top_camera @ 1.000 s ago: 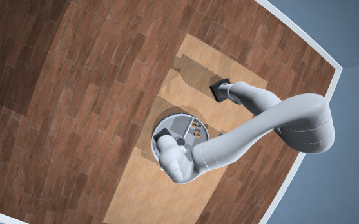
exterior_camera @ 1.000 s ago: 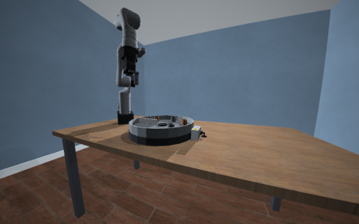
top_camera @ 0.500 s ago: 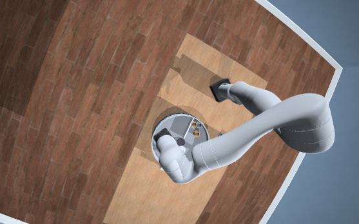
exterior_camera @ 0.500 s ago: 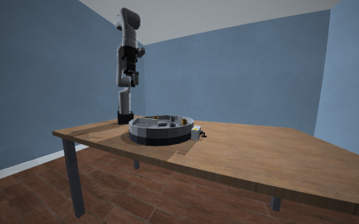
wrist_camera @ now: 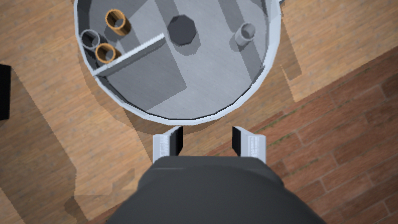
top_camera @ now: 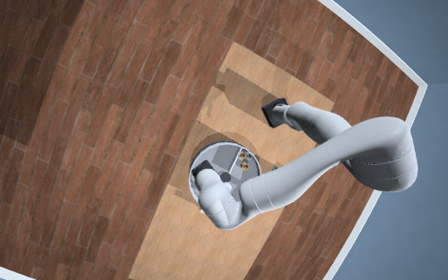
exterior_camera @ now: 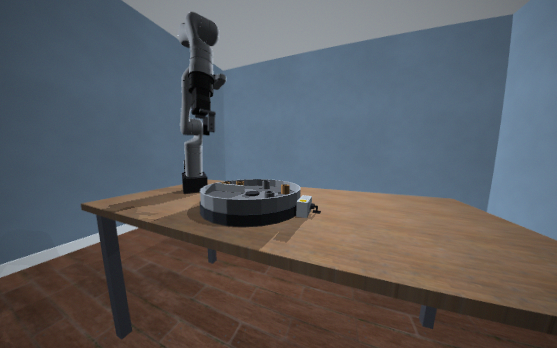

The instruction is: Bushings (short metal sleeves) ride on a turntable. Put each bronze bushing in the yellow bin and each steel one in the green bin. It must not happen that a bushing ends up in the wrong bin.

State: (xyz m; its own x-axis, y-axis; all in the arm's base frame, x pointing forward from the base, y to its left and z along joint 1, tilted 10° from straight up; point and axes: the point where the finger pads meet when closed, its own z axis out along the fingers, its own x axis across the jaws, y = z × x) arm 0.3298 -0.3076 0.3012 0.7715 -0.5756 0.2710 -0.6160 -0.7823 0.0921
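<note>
Arm, top view: the arm (top_camera: 317, 169) (exterior_camera: 200, 55) rises from its base (top_camera: 267, 109) (exterior_camera: 187, 189) near the counter's (top_camera: 200, 241) (exterior_camera: 419, 240) short edge, bows beyond one long edge, then folds back over the turntable (top_camera: 256, 173) (exterior_camera: 249, 206) (wrist_camera: 272, 60).
Turntable, top view: close to the opposite long edge, two bronze bushings (top_camera: 244, 166) (wrist_camera: 106, 53) showing beside the divider (top_camera: 236, 160) (wrist_camera: 131, 54).
Gripper, exterior view: the gripper (exterior_camera: 208, 129) hangs fingers down, well above the counter, toward the end where the base stands.
Bushings, exterior view: bronze and steel ones stand inside the turntable, near the counter's front edge.
Fingers, wrist view: spread wide, nothing between them, appearing just outside the turntable's rim.
Steel bushings, wrist view: one (wrist_camera: 91, 38) is beside the bronze pair; another (wrist_camera: 246, 33) stands across the turntable, well apart.
</note>
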